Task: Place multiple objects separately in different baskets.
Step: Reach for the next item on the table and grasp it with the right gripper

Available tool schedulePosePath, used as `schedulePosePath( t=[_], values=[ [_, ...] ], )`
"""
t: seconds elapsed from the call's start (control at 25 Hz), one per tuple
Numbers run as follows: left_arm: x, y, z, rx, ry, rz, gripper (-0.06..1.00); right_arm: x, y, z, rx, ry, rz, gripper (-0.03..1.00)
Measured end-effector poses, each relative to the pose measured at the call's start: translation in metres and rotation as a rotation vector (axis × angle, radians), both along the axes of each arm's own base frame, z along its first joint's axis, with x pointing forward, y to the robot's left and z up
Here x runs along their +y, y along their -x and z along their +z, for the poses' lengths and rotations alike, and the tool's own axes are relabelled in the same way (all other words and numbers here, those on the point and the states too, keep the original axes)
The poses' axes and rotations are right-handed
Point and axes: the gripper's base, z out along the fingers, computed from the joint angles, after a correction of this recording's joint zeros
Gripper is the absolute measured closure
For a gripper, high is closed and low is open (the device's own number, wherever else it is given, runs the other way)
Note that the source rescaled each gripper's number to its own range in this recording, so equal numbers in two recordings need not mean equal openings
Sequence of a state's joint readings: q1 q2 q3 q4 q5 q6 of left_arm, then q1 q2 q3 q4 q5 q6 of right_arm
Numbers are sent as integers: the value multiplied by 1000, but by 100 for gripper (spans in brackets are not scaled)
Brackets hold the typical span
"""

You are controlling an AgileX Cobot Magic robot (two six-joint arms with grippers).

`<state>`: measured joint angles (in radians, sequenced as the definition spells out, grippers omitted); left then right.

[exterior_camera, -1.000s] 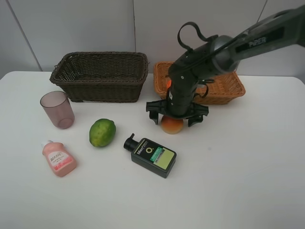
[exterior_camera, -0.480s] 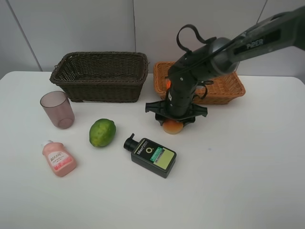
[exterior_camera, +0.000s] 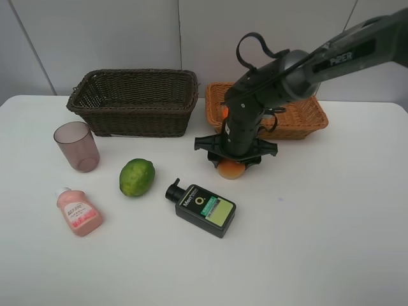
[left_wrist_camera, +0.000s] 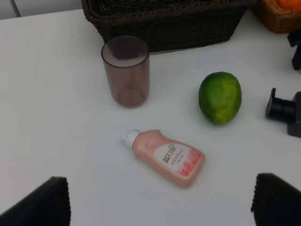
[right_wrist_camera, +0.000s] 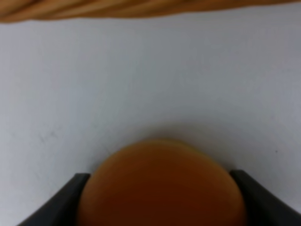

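Mid-grasp on the peach-like fruit (exterior_camera: pixel 231 169): pinched by right claw (exterior_camera: pixel 233 163), jaws drawn in on both flanks, apparently resting on the table (exterior_camera: pixel 331 242), no lift visible

Next, as a guess: lift straight up, carry to the orange-tan basket (exterior_camera: pixel 303 118) just behind the claw, release over the open middle. Needs clearance over the near rim. Round fruit, so go gently or risk it rolling out of the pinch

Tangerine (left_wrist_camera: pixel 288 4) already in that basket, so probably the fruit bin

Left claw (left_wrist_camera: pixel 160 207) spread wide, holding nothing, hanging over the pink soap bottle (left_wrist_camera: pixel 164 157); mauve cup (left_wrist_camera: pixel 126 70) and lime (left_wrist_camera: pixel 220 96) ahead of it, dark brown basket (exterior_camera: pixel 134 102) beyond

Views:
- high cam: gives the whole layout, incl. black bottle (exterior_camera: pixel 205 209) just in front of right claw; hides finger contact
- right wrist: gives only contact, fruit filling the gap between both fingers, basket rim ahead
- left wrist: confirms empty jaws, not seen from the high cam
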<state>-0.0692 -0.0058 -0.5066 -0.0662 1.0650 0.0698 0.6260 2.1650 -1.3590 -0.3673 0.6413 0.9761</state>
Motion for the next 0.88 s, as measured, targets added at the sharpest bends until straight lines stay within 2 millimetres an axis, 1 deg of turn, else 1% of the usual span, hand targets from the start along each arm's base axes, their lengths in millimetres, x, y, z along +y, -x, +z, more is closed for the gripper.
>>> schedulePosePath(
  t=[0.32,0.44,0.6,0.88],
  values=[
    [0,0,0,0,0,0,-6,0,0,0,1,1,0,96],
    [0,0,0,0,0,0,-6,-2,1,4,10,18,3,96],
    [0,0,0,0,0,0,-6,-4,5,24,19,39,62,96],
    [0,0,0,0,0,0,-6,-10,14,62,49,93,269,96]
  ],
)
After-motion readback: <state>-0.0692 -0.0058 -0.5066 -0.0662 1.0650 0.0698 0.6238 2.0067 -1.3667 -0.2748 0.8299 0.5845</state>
